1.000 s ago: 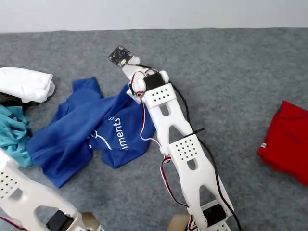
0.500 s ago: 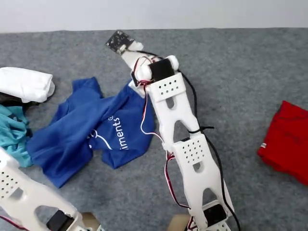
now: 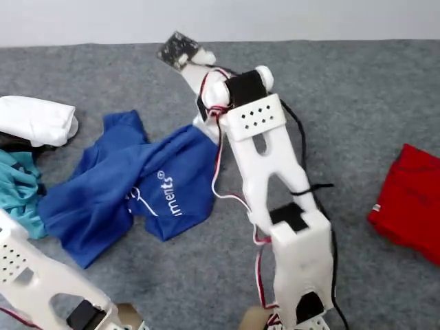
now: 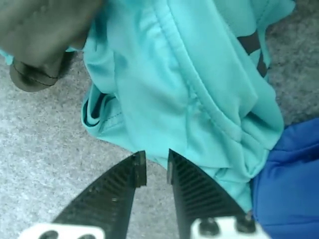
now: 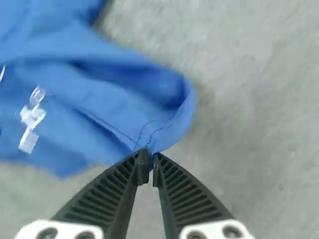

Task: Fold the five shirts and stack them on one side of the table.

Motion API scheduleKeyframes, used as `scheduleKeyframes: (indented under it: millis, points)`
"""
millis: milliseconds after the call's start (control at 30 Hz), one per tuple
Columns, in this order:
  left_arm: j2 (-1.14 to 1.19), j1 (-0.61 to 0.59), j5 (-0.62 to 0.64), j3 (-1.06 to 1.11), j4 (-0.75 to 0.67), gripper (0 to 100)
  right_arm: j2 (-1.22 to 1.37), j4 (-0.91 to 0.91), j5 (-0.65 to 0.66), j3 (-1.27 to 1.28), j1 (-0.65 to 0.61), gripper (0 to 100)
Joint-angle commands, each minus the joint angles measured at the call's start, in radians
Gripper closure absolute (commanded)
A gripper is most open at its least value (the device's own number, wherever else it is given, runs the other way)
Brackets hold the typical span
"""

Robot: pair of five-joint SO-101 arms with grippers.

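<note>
The blue shirt (image 3: 137,185) lies crumpled left of centre on the grey table (image 3: 357,96), print side up, with its upper right corner gathered into a fold. The right gripper (image 5: 147,164) is clenched on the hem of that fold, a thin pinch of blue cloth between its tips. In the high view the right arm (image 3: 275,179) stretches from the near edge across the table, covering the shirt's right border and hiding the pinch. The teal shirt (image 3: 19,196) is bunched at the table's left edge, touching the blue shirt's left side. A white shirt (image 3: 38,118) lies rolled just behind it, and a dark garment (image 3: 24,143) shows between the two. The left gripper (image 4: 152,167) hangs over the teal shirt's edge, its jaws a narrow gap apart with nothing between them. The left arm (image 3: 34,275) sits at the near left corner. The red shirt (image 3: 409,203) rests well apart at the right edge.
</note>
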Motion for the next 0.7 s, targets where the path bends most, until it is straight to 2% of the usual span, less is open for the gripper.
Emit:
scheduleKeyframes:
  millis: [0,300,400,467,600,667]
  points:
    - [-0.02,0.012,0.009,-0.012,-0.008,92,-0.176,0.041,0.008,0.295,0.027,99.0]
    - [-0.021,0.012,0.009,-0.012,-0.008,92,-0.265,0.041,0.009,0.546,0.097,99.0]
    - [-0.021,0.012,0.009,-0.012,-0.008,92,-0.266,0.035,0.104,0.534,0.09,98.5]
    - [-0.021,0.012,0.009,-0.012,-0.008,92,-0.268,0.039,0.147,0.508,0.082,93.1]
    - [-0.021,0.012,0.009,-0.012,-0.008,92,-0.323,0.038,0.127,0.471,0.065,77.4]
    - [-0.021,0.012,0.009,-0.012,-0.008,92,-0.34,0.039,0.133,0.468,0.038,74.1]
